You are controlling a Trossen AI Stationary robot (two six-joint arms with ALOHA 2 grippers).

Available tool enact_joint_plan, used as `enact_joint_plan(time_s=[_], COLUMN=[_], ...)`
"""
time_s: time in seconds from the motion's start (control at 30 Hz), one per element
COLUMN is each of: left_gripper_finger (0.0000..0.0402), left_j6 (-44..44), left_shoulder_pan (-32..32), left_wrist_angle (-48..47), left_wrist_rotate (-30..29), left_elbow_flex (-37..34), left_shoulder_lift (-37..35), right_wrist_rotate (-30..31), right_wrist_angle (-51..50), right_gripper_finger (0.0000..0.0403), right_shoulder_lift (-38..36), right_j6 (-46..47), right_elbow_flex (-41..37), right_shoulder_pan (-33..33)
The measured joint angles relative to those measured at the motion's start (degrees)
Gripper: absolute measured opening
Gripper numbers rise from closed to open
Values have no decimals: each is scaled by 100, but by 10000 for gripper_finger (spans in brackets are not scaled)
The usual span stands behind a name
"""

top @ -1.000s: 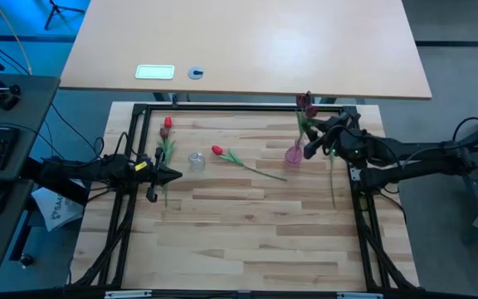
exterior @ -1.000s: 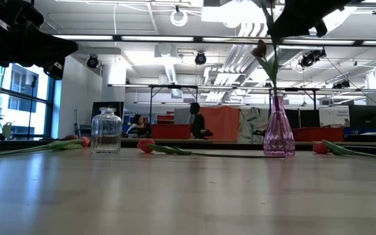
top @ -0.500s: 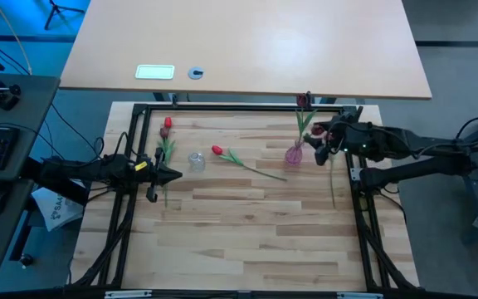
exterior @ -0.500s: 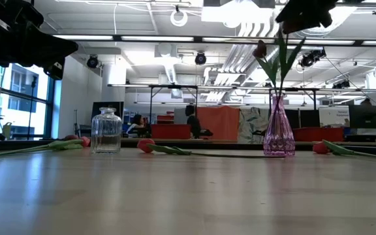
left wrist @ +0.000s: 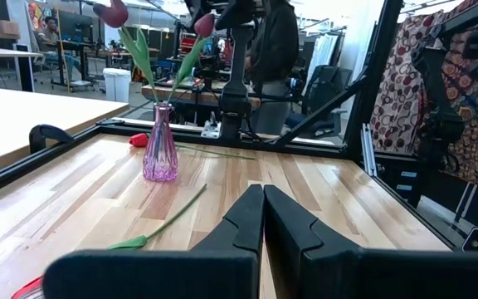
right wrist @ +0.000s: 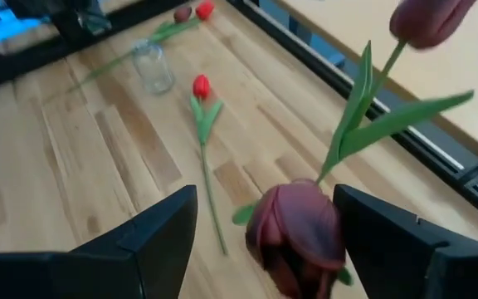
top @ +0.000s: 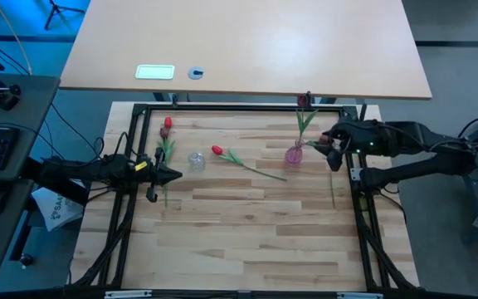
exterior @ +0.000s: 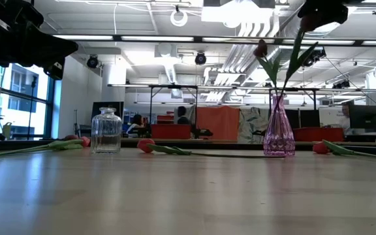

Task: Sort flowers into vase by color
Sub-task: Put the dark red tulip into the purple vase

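Tulips are split between the table and the purple vase (top: pixel 294 154), which stands on the wooden table (top: pixel 247 224) toward its right rear. From above, the vase shows as little more than a pink blob with green leaves around it; the low view shows it upright with two stems in it, one maroon head (exterior: pixel 260 49) tilted left and the other (exterior: pixel 307 21) up by the dark gripper. The right wrist view looks down on those two maroon heads, one (right wrist: pixel 297 228) between the fingers and one (right wrist: pixel 426 21) farther off.

The right gripper (top: pixel 332 139) hovers just right of the vase, its fingers spread wide and holding nothing. The left gripper (top: pixel 170 175) rests over the table's left side, its fingers pressed together and empty, as its own wrist view shows.

A clear glass jar (top: pixel 196 161) stands empty left of centre. A red tulip (top: pixel 217 150) lies between jar and vase. Near the left rear lie another red tulip (top: pixel 168 123) and a maroon one (top: pixel 163 133). The low view picks out a red head (exterior: pixel 320 148) lying right of the vase.
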Motion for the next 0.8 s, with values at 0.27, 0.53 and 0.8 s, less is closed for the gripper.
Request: enact_joint_plan(time_s=[0.27, 0.53, 0.8], left_gripper_finger=[0, 0, 0], left_j6=[0, 0, 0], left_shoulder_pan=[-1, -2, 0], left_wrist_angle=[0, 1, 0], left_wrist_rotate=[0, -1, -1], left_elbow_flex=[0, 1, 0], left_shoulder_lift=[0, 0, 0], right_wrist_rotate=[83, 712, -542], right_wrist_angle=[862, 1314, 2779], right_gripper_finger=[275, 275, 275], right_shoulder_lift=[-89, -105, -3], right_j6=[-461, -854, -432], right_elbow_flex=[23, 639, 608], right_shoulder_pan=[-2, -2, 14])
